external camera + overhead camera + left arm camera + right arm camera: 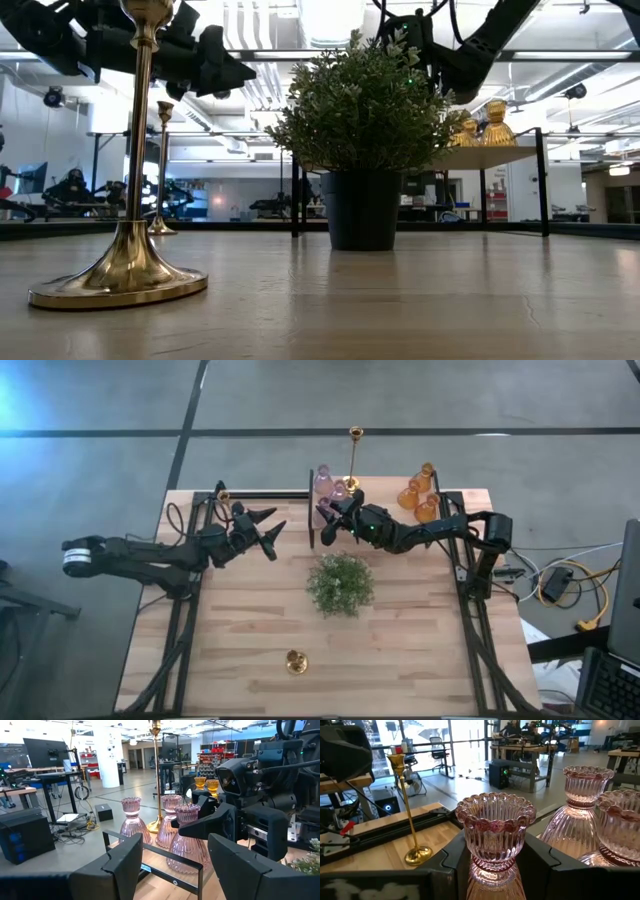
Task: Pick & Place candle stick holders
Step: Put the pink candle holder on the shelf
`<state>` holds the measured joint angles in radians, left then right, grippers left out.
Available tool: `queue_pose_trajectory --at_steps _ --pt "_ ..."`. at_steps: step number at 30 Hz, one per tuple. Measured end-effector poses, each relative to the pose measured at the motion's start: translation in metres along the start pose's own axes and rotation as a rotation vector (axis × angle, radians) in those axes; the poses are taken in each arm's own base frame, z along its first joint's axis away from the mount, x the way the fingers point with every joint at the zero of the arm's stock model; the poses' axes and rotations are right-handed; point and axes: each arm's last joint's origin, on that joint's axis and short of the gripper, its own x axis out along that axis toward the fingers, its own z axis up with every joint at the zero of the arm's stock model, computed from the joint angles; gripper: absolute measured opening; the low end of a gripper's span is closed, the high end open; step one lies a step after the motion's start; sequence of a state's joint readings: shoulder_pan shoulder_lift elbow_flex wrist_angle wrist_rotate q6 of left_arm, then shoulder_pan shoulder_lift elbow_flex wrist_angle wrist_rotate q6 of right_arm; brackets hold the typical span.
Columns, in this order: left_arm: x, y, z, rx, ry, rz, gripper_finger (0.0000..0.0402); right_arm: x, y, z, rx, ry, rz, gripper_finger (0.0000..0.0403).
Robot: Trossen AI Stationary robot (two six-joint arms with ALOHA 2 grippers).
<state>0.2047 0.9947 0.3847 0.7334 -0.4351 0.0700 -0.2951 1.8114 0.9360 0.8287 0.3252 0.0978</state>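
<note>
Pink holders (495,835) ribbed glossy glass, brass stick (130,200) shiny polished metal, table (400,650) matt pale wood w/ grain.

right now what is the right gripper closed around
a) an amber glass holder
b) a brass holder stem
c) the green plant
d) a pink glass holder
d: in the right wrist view the right gripper has its dark fingers on either side of the neck of a pink glass holder, with two more pink ones beside it.
</note>
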Motion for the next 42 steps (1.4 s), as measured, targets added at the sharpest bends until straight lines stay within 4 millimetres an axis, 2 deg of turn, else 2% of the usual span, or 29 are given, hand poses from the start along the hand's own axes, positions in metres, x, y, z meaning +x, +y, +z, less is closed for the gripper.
queue_pose_trajectory --at_steps 13,19,29,42 --pt "0.0 0.0 0.0 0.0 0.0 -0.001 0.0229 0.0 -0.0002 -0.0006 -0.006 0.006 0.0 0.012" --pt "0.0 -0.0001 0.0 0.0 0.0 -0.002 0.0229 0.0 -0.0002 -0.0011 -0.019 0.011 0.002 0.016" --pt "0.0 -0.0002 0.0001 0.0 -0.001 -0.008 0.023 0.0 0.0002 -0.0013 -0.035 0.013 0.015 0.0165" --pt "0.0 -0.0005 0.0001 0.0 -0.002 -0.019 0.0229 0.0005 0.0004 -0.0018 -0.082 0.02 0.018 0.0228"
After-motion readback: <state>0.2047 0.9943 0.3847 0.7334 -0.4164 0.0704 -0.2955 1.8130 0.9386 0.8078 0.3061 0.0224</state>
